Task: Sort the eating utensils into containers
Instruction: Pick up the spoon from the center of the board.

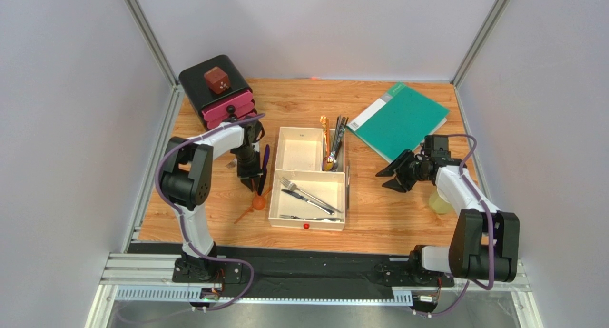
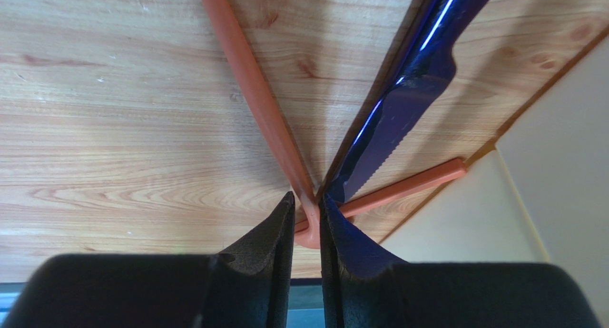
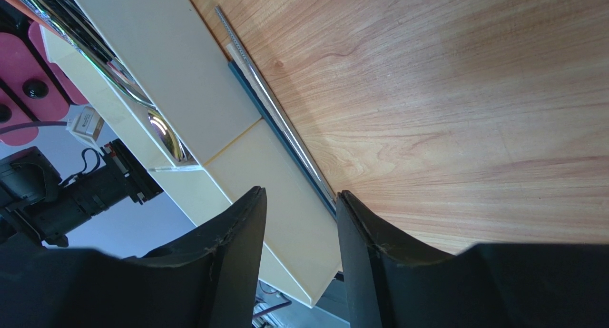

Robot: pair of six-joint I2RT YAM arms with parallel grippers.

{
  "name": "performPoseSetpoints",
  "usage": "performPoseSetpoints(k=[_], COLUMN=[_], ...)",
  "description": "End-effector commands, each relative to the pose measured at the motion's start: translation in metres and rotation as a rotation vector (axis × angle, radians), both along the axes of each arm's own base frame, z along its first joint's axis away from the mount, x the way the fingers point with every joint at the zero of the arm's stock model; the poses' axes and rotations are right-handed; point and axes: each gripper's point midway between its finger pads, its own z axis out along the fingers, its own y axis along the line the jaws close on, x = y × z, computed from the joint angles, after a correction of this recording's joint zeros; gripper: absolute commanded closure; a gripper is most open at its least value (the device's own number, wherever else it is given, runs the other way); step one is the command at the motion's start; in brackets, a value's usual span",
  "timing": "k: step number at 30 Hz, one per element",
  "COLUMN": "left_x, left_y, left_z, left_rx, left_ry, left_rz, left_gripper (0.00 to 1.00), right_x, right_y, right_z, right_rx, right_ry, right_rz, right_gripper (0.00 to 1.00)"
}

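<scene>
A: Where's the left gripper (image 2: 306,201)?
B: Straddling the handle of the orange utensil (image 2: 250,92) left of the tray (image 1: 322,224), blue-purple knife (image 2: 422,64) alongside; I can't tell if it's clamped. Right gripper (image 3: 301,194) stands open at the tray's right wall

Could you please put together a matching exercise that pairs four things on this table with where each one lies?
Things:
1. green folder
2. blue-purple knife
3. silver fork
4. black box with pink drawers

Places:
A. in the large compartment of the tray
B. far left corner of the table
C. far right part of the table
D. on the table, just left of the tray

Pairs: 1-C, 2-D, 3-A, 4-B
</scene>
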Motion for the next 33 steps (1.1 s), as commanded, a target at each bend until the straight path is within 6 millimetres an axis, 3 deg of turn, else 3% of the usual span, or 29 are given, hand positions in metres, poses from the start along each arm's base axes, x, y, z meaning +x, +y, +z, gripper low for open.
performPoseSetpoints(k=[1,6,9,13,16,25,33], left_x=[-0.008,-0.010,-0.010,-0.015,-0.011,0.004,0.007], left_y=[0.002,0.002,0.003,0.003,0.000,-0.008,-0.008], left_z=[-0.004,-0.006,-0.008,-0.012,-0.008,0.033,0.084], left_rx=[0.013,0.016,0.018,0.014,-0.004,-0.063,-0.089], left_ry=[0.029,0.041,0.045,0.064,0.037,-0.075,-0.215], left_rz=[0.002,0.008,0.000,-0.008,-0.015,-0.032,-0.056], left_gripper=[0.75,0.75,0.81,1.00,1.00,1.00,1.00], right_x=[0.013,0.015,0.016,0.014,0.015,0.026,0.030], right_y=[0.001,-0.001,-0.002,-0.004,-0.006,-0.007,-0.010], right_z=[0.013,0.013,0.016,0.017,0.016,0.023,0.034], right_rx=[0.020,0.023,0.025,0.027,0.026,0.038,0.025], right_ry=[-0.059,-0.064,-0.076,-0.081,-0.077,-0.090,-0.121], right_rz=[0.006,-0.002,-0.002,-0.008,-0.016,-0.034,-0.074], right_gripper=[0.54,0.54,0.54,0.54,0.54,0.54,0.55])
